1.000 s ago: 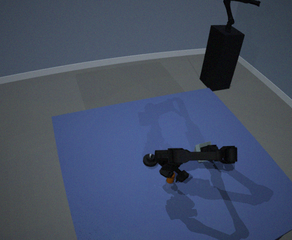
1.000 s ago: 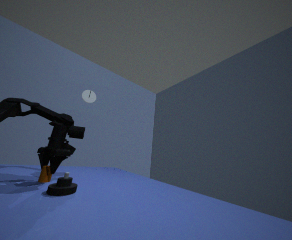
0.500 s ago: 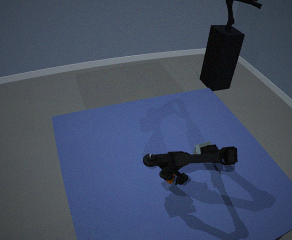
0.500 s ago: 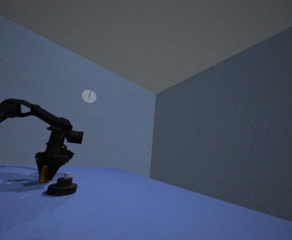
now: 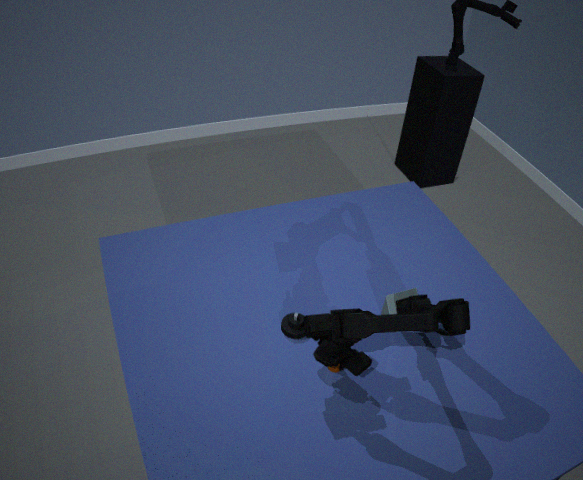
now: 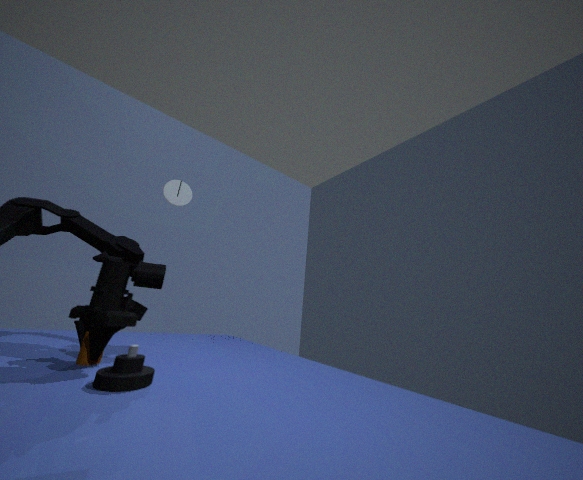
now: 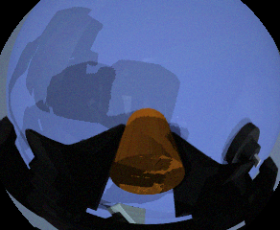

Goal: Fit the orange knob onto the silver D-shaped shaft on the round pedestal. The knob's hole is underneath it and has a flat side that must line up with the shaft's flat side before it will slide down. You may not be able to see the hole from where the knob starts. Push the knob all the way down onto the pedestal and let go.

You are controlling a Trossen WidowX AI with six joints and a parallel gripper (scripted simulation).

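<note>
The orange knob (image 5: 334, 368) (image 6: 82, 354) (image 7: 147, 149) is a tapered piece, low at the blue mat, with its wider end down in the exterior view. My gripper (image 6: 89, 351) (image 7: 147, 132) is shut on it, with one dark finger against each side in the wrist view. Whether the knob touches the mat is hard to tell. Its hole is hidden. The dark round pedestal (image 6: 123, 381) (image 7: 240, 140) stands a short way to the side of the gripper. The silver shaft (image 5: 295, 316) (image 6: 133, 350) (image 7: 257, 160) sticks up from it, bare. Its flat side cannot be made out.
The blue mat (image 5: 193, 289) lies under the arm and pedestal. A pale grey plate (image 5: 392, 303) (image 7: 132, 215) lies near the arm's base. A black pillar (image 5: 438, 121) carrying another dark arm stands beyond the mat. Arm shadows fall across the mat.
</note>
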